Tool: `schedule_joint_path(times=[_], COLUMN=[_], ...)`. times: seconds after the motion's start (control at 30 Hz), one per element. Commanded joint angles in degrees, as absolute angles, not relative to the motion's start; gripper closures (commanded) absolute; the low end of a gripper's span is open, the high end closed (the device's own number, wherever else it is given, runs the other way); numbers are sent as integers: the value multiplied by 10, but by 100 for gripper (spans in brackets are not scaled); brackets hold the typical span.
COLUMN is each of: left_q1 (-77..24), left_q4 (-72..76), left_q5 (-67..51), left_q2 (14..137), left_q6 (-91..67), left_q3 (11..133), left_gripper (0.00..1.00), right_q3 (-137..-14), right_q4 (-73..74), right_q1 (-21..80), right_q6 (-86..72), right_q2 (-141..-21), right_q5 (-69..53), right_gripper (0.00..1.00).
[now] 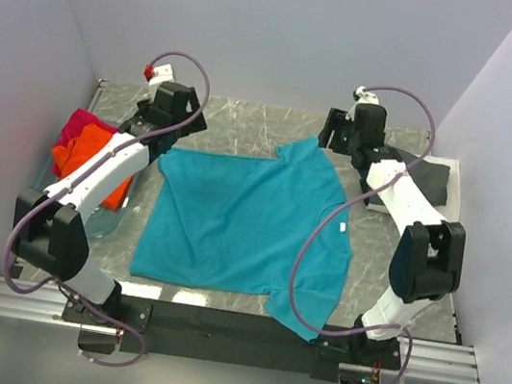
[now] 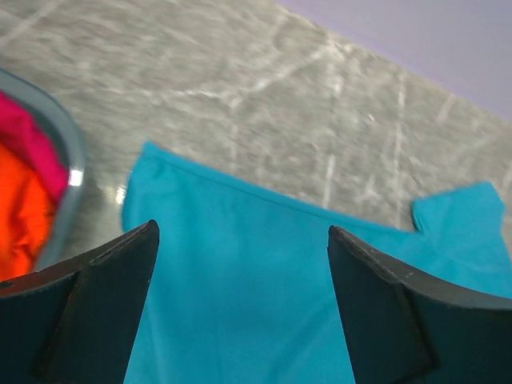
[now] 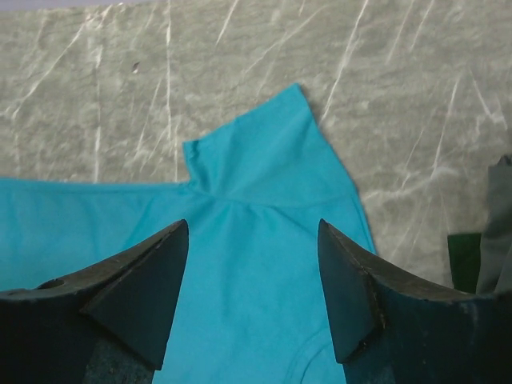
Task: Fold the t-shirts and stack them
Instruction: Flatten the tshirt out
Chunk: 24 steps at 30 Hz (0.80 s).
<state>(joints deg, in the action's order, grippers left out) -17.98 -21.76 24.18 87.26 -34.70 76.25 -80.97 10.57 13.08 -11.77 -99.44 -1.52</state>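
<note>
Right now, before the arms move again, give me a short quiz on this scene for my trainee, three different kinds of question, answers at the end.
1. True or false: the left fingers and the right fingers are both clamped on cloth.
2. Which shirts lie in the tub?
A. the orange shirt and the magenta-red shirt
B. a white one and a yellow one
C. a teal one only
3. Fill the gap: the shirt spread on the table between the two arms is ___.

Key
1. False: both pairs stand apart above the cloth, with nothing between them.
2. A
3. The teal t-shirt.
</note>
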Motion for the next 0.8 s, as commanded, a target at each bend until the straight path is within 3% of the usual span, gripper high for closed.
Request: schedule_joint_path(times=[0.0,0.17,0.4,0.77], left_q1=[-207,-221,-225,-220], left_q4=[-193,-170,-142,-171], left_q5=[187,129,76,59], left_q2=[859,905,996,1118], left_q6=[-352,-378,-373,-355], left_q3=[724,658,661,749], left_gripper=[9,9,9,9], right_q3=[-777,-751,-747,-899], right_q4=[81,106,134,291], right_q1=[129,129,133,134], right_q6=[-134,-142,-139,-134], right_q2=[-952,-982,-1036,-1193], right_q5=[-35,-89,-118,-30], right_gripper=[28,30,32,34])
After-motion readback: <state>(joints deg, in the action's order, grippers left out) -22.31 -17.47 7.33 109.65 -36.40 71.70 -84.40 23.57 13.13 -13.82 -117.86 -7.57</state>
